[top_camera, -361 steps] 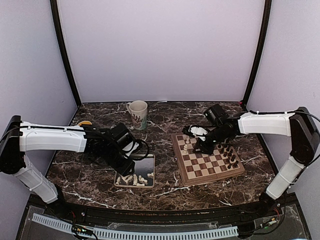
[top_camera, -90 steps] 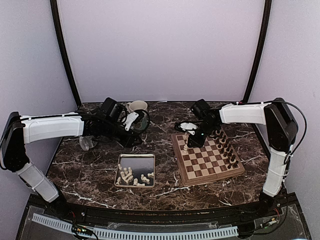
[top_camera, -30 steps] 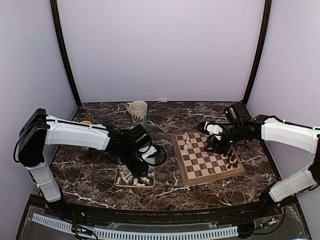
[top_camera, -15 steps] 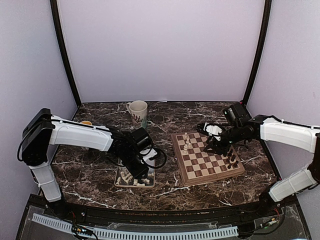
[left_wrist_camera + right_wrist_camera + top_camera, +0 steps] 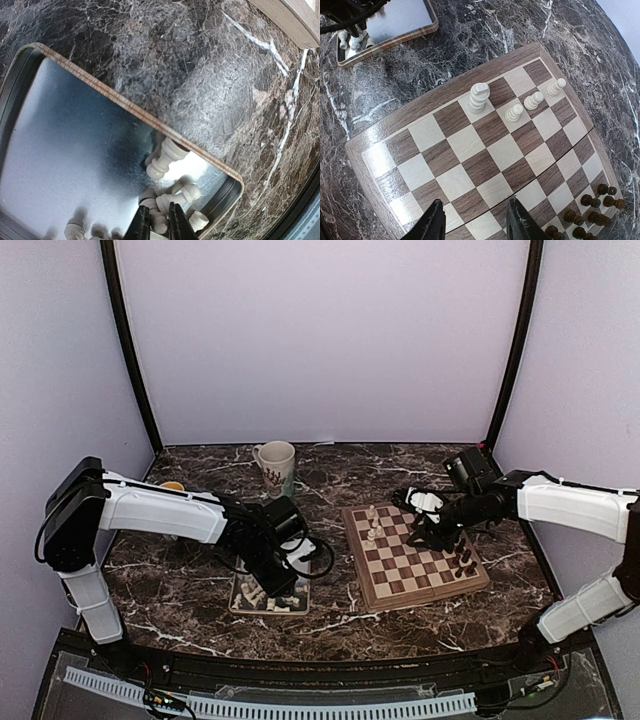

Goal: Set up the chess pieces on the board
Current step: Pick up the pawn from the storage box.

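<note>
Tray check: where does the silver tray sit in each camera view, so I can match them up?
Top external: silver tray left of centre, toward the near edge.
Left wrist: fills the lower left.
Right wrist: top left corner.
Shared landmark: the board, lying beside the tray.

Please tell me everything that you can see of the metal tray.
The tray is a rectangle of shiny silver metal with rounded corners and a low raised rim. It lies flat on the dark marble table, to the left of the chessboard. Most of its floor is bare; cream chess pieces lie tumbled at one end. The left gripper reaches down into that heap, its fingers close together; whether they hold a piece cannot be told.
</note>
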Tool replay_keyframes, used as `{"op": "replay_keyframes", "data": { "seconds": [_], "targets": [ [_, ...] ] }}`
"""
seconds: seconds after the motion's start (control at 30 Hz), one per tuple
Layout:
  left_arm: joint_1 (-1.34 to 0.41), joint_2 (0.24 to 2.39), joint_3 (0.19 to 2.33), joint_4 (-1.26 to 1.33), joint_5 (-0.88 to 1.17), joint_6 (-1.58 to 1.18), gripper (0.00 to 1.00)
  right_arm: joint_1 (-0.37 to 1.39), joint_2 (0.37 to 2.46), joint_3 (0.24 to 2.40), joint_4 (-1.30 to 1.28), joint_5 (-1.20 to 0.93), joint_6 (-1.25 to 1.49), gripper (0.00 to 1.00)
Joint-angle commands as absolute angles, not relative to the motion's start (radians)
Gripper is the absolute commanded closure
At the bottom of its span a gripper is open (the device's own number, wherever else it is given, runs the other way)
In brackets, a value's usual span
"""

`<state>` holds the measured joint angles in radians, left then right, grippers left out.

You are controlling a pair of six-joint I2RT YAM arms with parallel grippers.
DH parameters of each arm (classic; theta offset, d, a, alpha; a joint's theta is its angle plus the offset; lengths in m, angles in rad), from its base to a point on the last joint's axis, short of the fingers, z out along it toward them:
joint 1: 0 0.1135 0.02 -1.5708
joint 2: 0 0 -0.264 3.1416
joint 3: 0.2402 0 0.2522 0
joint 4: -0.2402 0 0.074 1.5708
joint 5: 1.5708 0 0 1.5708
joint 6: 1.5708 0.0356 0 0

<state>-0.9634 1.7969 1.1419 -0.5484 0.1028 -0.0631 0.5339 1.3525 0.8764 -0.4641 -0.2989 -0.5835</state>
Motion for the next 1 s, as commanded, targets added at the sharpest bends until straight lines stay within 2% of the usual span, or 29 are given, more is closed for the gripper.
{"op": "replay_keyframes", "data": {
  "seconds": [0.0, 0.17, 0.4, 0.57, 0.73, 0.97],
  "targets": [
    [-0.968, 1.767, 1.133, -0.580, 0.057, -0.075, 0.88, 0.531, 1.361, 0.882, -0.449, -0.321, -0.580, 0.58],
    [-0.965, 1.732, 1.172, -0.588, 0.034, -0.115, 0.93, 0.531, 1.369, 0.937, -0.482, -0.363, -0.559, 0.58],
    [-0.921, 1.660, 1.141, -0.544, 0.039, -0.216, 0.94, 0.535, 1.422, 1.116, -0.564, -0.505, -0.500, 0.56],
    [-0.856, 1.578, 1.056, -0.444, 0.117, -0.307, 0.94, 0.568, 1.514, 1.255, -0.625, -0.649, -0.432, 0.56],
    [-0.823, 1.509, 0.978, -0.353, 0.178, -0.365, 0.93, 0.662, 1.587, 1.312, -0.619, -0.670, -0.369, 0.56],
    [-0.819, 1.422, 0.908, -0.166, 0.247, -0.440, 0.91, 0.678, 1.714, 1.404, -0.642, -0.749, -0.301, 0.57]
  ]
}}
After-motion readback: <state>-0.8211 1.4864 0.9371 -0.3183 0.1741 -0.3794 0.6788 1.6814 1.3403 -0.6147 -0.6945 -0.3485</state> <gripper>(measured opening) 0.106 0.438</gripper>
